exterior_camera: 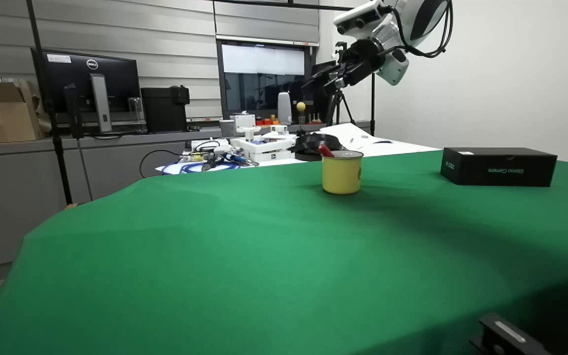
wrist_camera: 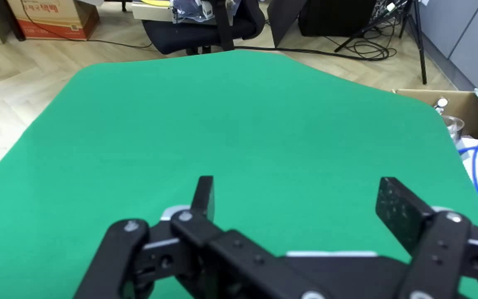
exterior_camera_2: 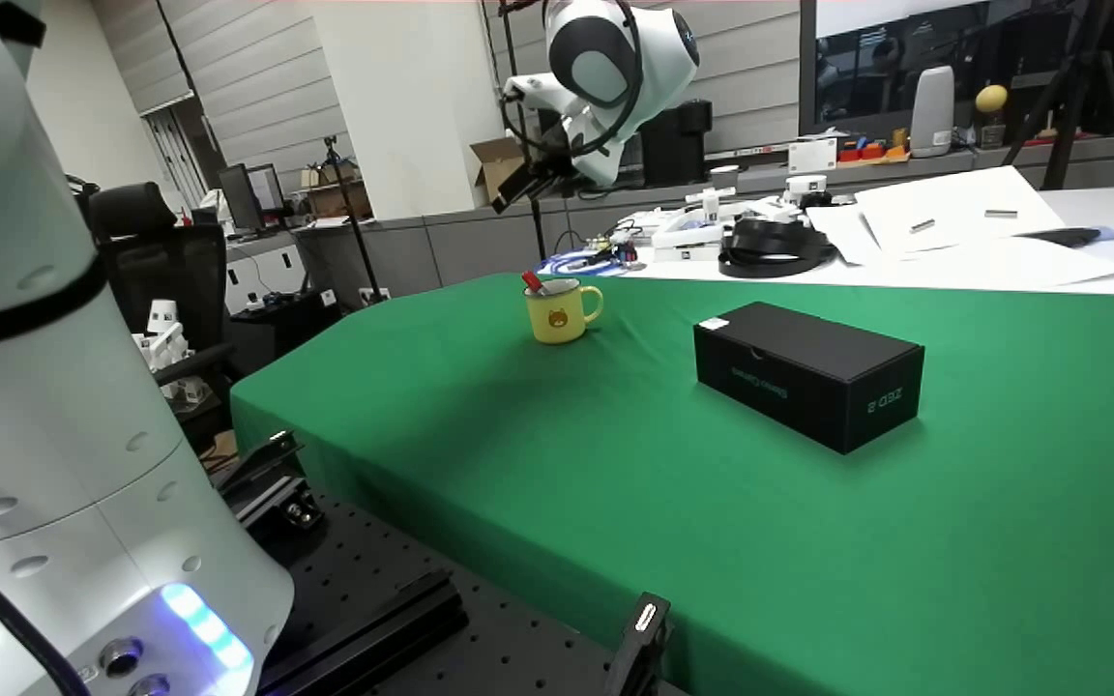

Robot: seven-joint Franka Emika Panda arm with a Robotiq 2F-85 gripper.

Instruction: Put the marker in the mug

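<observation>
Slim red marker pen point(exterior_camera_2: 532, 281): leaning inside squat yellow cylindrical mug point(exterior_camera_2: 555, 315), near far edge of green cloth-covered counter point(exterior_camera_2: 1011, 464). Jaws: spread wide, nothing between. Step: placing, apparently complete; next, only stand clear.

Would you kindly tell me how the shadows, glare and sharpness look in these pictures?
In both exterior views, soft-edged shadows lie on the cloth near the mug; in an exterior view, the light strip glares blue-white; in the wrist view, the gripper looks slightly soft up close, and the cloth appears paler and bluer than in the exterior views.
</observation>
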